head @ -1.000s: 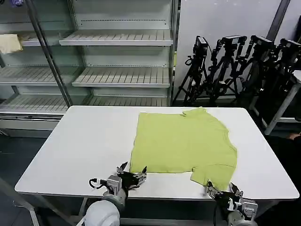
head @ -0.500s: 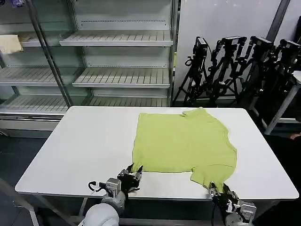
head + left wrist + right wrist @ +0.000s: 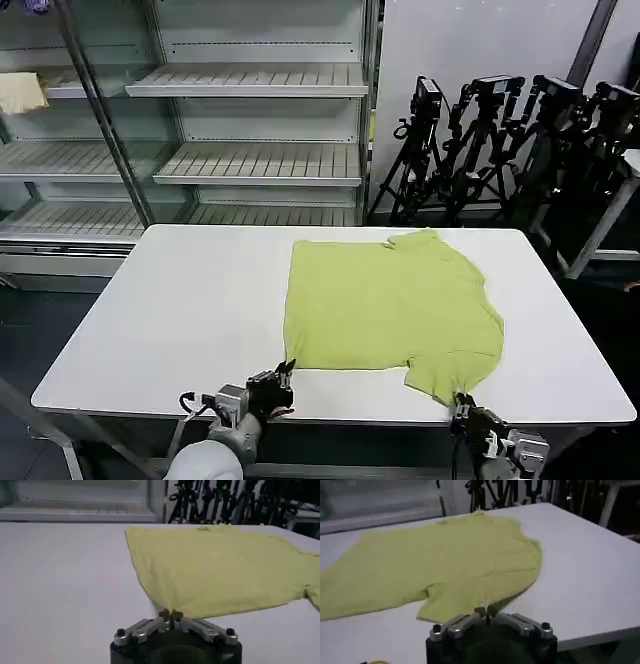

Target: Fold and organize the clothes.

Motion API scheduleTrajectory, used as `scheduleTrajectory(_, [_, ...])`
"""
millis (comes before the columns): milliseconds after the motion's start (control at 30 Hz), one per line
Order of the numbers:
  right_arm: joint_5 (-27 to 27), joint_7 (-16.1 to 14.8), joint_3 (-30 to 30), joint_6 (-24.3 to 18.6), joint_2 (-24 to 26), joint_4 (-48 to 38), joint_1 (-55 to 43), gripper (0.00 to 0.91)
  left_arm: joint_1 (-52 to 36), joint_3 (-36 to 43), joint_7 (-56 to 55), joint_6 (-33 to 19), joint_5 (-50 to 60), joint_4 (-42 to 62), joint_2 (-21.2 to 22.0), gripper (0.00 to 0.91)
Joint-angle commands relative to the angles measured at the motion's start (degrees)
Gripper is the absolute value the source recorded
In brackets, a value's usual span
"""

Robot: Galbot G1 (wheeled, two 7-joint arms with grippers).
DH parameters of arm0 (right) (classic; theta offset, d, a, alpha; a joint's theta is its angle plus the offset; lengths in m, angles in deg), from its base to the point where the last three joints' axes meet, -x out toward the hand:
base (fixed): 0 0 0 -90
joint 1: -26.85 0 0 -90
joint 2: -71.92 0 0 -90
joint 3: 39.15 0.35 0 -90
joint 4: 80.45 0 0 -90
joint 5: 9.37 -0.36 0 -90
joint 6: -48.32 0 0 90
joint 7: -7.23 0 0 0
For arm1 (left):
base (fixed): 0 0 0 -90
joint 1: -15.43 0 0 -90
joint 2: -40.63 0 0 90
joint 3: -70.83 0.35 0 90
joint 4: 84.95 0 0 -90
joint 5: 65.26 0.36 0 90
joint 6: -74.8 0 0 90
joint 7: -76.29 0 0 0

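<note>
While pinched at both near corners, T-shirt (image 3: 392,308) reaches almost to the table's far edge.

Both arms low at the near edge, left tool (image 3: 284,377) and right tool (image 3: 463,404) each pinched closed.

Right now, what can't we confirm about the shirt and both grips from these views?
- T-shirt underside and any print: face-down on the table, hidden by its own fabric.
- Left gripper: pinches the near corner; how much cloth sits inside is hidden by the fingertips.
- Right gripper: same at the sleeve edge, covered by its fingertips.
</note>
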Motion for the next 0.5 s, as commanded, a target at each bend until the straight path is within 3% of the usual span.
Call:
scheduleTrajectory(33, [1.53,-2.42,1.57,-2.99,0.04,4.52,1.50,0.000,4.78,-3.65,0.61,-0.61,-0.31,-7.28,-1.32,0.030])
scheduleTrajectory(300, [2.56,-4.62,4.98,-5.00,0.80,7.39,2.49,0.000,8.03,-8.29,0.70,-1.01,-0.75,-13.18,-2.80,0.030])
scheduleTrajectory(500, [2.17,-5.17,4.95,-6.00,1.55,4.59,-1.20,0.000,4.99,-9.42,0.86,-1.62,-2.61,-10.83,-3.22,0.030])
